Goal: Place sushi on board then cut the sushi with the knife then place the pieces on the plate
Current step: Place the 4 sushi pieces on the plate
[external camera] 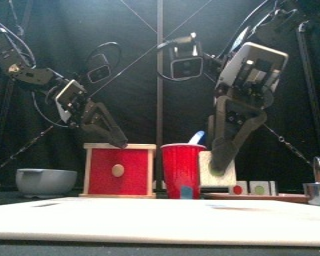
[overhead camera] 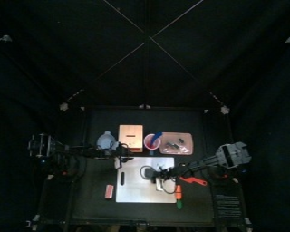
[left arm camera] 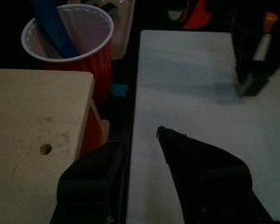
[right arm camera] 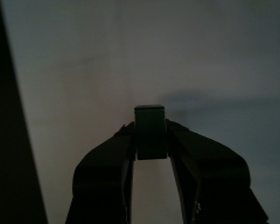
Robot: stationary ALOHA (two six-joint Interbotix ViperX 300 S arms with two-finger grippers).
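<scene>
My right gripper point(right arm camera: 150, 131) is shut on a dark sushi block point(right arm camera: 150, 114), held low over the white cutting board point(right arm camera: 166, 52). From the top, this gripper point(overhead camera: 158, 175) sits over the board's point(overhead camera: 138, 188) upper middle. My left gripper point(left arm camera: 136, 140) is open and holds nothing. It hovers over the gap between the wooden box point(left arm camera: 31, 114) and the board point(left arm camera: 189, 87). To the right of the box stands the red cup point(left arm camera: 73, 35) with the blue knife point(left arm camera: 52, 24) in it. The pink tray point(overhead camera: 188, 136) lies at the back right.
A blue-grey bowl point(overhead camera: 106, 140) sits left of the wooden box point(overhead camera: 130, 136). A red toy point(overhead camera: 194, 178) lies by the board's right edge. Another small red thing point(overhead camera: 109, 190) lies by its left edge. Small toy foods point(external camera: 250, 187) stand at the right.
</scene>
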